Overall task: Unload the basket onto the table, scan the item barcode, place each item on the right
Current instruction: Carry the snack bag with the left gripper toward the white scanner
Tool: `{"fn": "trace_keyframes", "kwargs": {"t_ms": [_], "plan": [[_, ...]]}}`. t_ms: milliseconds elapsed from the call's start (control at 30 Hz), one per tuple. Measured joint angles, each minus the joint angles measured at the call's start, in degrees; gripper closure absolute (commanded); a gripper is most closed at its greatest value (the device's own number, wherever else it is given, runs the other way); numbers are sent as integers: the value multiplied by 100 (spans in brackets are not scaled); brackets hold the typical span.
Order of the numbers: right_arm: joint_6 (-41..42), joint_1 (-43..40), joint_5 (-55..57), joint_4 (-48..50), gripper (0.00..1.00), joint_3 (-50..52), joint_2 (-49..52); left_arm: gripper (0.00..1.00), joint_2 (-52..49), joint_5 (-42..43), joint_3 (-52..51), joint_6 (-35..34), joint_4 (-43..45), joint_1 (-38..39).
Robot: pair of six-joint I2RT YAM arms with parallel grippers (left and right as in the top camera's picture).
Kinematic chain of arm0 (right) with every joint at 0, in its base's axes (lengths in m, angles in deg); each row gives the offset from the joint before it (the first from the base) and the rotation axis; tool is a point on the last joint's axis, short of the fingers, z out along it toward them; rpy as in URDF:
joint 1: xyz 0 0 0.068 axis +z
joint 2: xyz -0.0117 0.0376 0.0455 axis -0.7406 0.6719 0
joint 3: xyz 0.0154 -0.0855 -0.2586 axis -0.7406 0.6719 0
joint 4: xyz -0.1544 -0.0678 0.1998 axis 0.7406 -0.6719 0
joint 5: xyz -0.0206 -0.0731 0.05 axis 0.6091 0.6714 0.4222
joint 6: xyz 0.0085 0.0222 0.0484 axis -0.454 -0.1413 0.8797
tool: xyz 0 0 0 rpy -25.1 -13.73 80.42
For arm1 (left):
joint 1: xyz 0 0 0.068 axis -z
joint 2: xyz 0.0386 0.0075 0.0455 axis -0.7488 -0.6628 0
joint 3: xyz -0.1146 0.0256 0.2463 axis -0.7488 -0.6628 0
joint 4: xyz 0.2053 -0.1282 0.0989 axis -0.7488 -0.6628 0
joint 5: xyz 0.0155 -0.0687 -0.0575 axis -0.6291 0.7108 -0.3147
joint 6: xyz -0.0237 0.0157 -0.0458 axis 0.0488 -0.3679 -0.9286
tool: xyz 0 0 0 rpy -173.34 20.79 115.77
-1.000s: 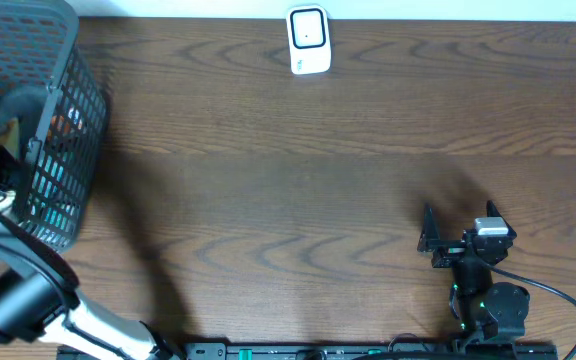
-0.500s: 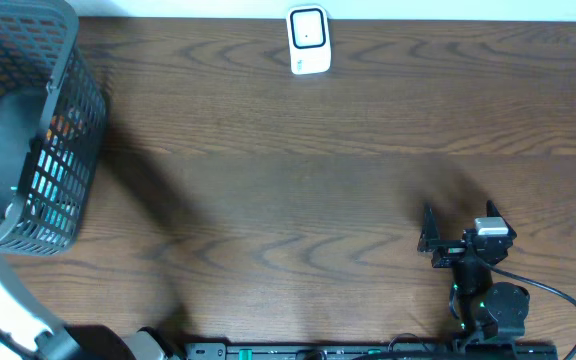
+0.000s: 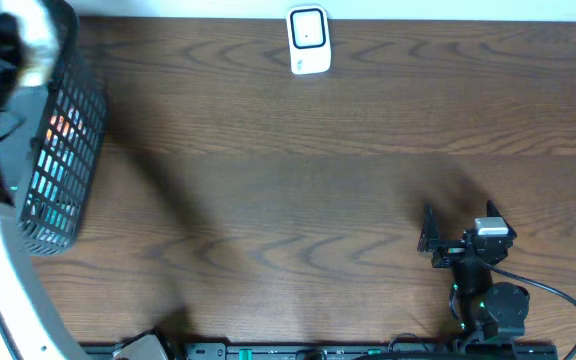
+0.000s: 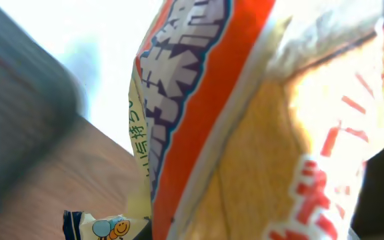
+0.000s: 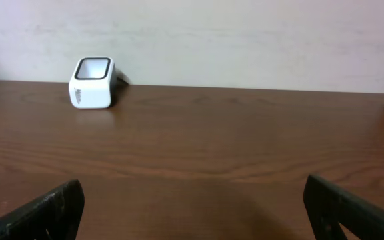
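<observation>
Left hand point(image 3: 3, 50) clamped on one snack packet point(image 4: 245, 133) over one basket point(image 3: 68, 150); right hand point(image 3: 426, 228) apart, near right; one scanner point(image 3: 308, 40) far.

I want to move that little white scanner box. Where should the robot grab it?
Probably by the two flat side walls of the scanner, coming from the near side of the table with the open right pincer. It stands upright and boxy, window on top, so the sides look easiest to squeeze.

Snack packet point(image 4: 245, 133) overfills left wrist view, edges cropped; basket point(image 3: 68, 150) cut by frame.
</observation>
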Motion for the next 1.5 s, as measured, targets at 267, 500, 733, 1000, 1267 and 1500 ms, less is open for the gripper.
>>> {"fn": "trace_keyframes", "kwargs": {"t_ms": [267,500,733,1000,1267,1500], "plan": [[0,0,0,0,1,0,0,93,-11,334,0,-96,-1303,1744],[0,0,-2,0,1,0,0,88,-404,-1032,0,-127,-1657,3427],[0,0,0,0,1,0,0,88,-1419,-3628,0,-271,-1803,4905],[0,0,0,0,1,0,0,77,-2870,-4815,0,-883,-1314,5794],[0,0,0,0,1,0,0,57,-3639,-5053,0,-1078,-984,6072],[0,0,0,0,1,0,0,56,-3501,-5082,0,-1088,-916,6124]]}}
